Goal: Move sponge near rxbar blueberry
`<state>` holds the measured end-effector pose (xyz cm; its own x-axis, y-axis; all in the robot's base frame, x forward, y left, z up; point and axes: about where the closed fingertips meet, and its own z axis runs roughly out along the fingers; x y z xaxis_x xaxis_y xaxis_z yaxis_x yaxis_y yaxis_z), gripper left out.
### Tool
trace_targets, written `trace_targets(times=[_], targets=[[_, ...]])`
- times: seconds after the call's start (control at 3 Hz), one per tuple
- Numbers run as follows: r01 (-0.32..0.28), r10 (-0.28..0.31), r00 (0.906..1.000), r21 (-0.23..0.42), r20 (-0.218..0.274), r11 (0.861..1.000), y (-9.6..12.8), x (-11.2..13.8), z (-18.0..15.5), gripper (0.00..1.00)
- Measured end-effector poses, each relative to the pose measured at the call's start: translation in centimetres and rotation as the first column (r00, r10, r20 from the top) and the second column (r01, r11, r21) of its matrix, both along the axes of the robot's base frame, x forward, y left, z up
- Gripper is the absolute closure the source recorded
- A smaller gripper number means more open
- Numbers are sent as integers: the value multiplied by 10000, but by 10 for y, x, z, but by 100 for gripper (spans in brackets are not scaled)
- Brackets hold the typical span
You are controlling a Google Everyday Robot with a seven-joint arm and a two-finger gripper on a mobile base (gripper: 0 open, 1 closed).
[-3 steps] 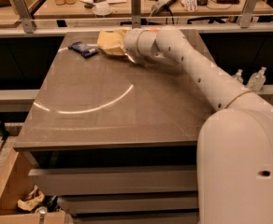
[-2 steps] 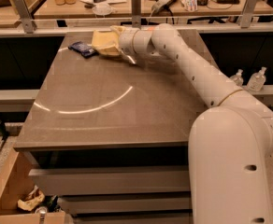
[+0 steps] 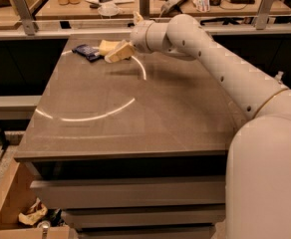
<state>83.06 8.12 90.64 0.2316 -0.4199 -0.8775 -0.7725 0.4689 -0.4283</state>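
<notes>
While one brown table [image 3: 135, 128] is spanned by one white arm [image 3: 225, 59], a single gripper [image 3: 122, 53] is seen over the far left corner, open above one sponge [image 3: 107, 46], which is just beside one rxbar blueberry [image 3: 87, 52]

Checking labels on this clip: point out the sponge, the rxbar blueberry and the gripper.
sponge [image 3: 107, 46], camera view, its pale yellow top face.
rxbar blueberry [image 3: 87, 52], camera view, middle of the dark blue wrapper.
gripper [image 3: 121, 52], camera view, its tip at the sponge.
</notes>
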Motion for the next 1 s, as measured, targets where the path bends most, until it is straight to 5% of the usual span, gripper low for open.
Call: trace_targets(times=[0.33, 0.67, 1.0], targets=[[1447, -1428, 9878, -287, 615, 9891, -49, -25, 46, 0], [3163, -2984, 9362, -749, 1858, 9457, -88, -47, 100, 0], [3786, -3499, 8977, -629, 2677, 9234, -94, -62, 136, 0]])
